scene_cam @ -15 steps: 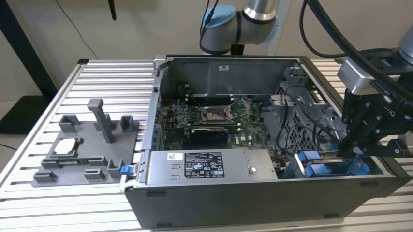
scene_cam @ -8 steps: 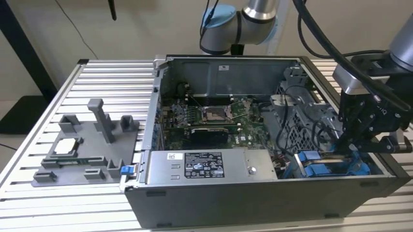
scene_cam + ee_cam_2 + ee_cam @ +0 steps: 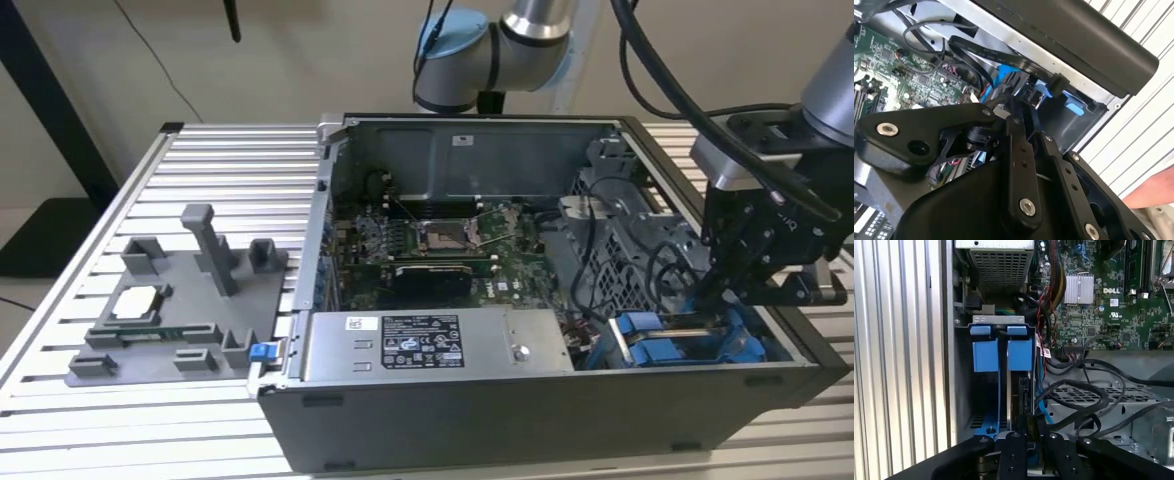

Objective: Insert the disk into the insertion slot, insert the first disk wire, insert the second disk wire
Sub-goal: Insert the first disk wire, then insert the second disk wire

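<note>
My claw (image 3: 1033,426) is drawn narrow, its fingers nearly together; I cannot tell whether anything is pinched between them. Straight ahead of the tips and close by, the disk (image 3: 1019,387) stands on edge in the insertion slot (image 3: 999,320). Its long axis runs away from me toward its blue tab. The bay beside it looks to hold no drive. Black wires (image 3: 1089,390) loop near the cage; I cannot see if any is plugged in. The computer case (image 3: 534,420) holding all this sits on the bench (image 3: 160,440).
</note>
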{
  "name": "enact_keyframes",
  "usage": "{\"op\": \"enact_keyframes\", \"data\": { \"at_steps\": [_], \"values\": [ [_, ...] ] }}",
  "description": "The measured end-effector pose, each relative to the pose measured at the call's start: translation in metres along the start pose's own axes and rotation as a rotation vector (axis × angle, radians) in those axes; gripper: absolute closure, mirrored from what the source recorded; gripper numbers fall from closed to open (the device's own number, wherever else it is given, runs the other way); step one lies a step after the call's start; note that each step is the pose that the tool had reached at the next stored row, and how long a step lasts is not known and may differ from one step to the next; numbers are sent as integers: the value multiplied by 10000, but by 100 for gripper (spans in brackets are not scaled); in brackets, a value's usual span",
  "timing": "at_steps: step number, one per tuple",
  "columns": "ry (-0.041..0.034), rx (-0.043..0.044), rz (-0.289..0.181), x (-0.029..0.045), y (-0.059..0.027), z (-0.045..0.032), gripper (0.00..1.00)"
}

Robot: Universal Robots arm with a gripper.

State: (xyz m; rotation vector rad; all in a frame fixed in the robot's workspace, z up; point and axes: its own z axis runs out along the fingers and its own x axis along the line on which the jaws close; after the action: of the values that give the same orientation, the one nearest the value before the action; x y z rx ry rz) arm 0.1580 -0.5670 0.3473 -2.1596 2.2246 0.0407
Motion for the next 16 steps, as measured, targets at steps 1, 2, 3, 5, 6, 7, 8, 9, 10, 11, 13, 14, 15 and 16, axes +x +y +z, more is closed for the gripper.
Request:
{"op": "enact_keyframes", "data": {
  "at_steps": [1, 2, 3, 5, 6, 7, 8, 9, 10, 11, 13, 14, 15, 16],
  "values": [
    [5, -1, 0, 0, -1, 5, 100],
    [13, 0, -2, 0, -3, 7, 100],
    [15, 0, -2, 1, -5, 9, 100],
    [18, 0, 2, 2, -6, 16, 100],
    [22, 0, 7, 2, -6, 20, 100],
    [24, 0, 14, 4, -6, 25, 100],
    [27, 1, 22, 6, -6, 29, 100],
    [31, 1, 30, 7, -6, 33, 100],
    [34, 2, 36, 8, -6, 39, 100],
    [38, 2, 43, 8, -6, 44, 100],
    [51, 4, 58, 9, -6, 51, 100],
    [58, 4, 67, 10, -6, 56, 100],
    [67, 5, 78, 10, -6, 60, 100],
    [74, 6, 88, 10, -6, 64, 100]
  ]
}}
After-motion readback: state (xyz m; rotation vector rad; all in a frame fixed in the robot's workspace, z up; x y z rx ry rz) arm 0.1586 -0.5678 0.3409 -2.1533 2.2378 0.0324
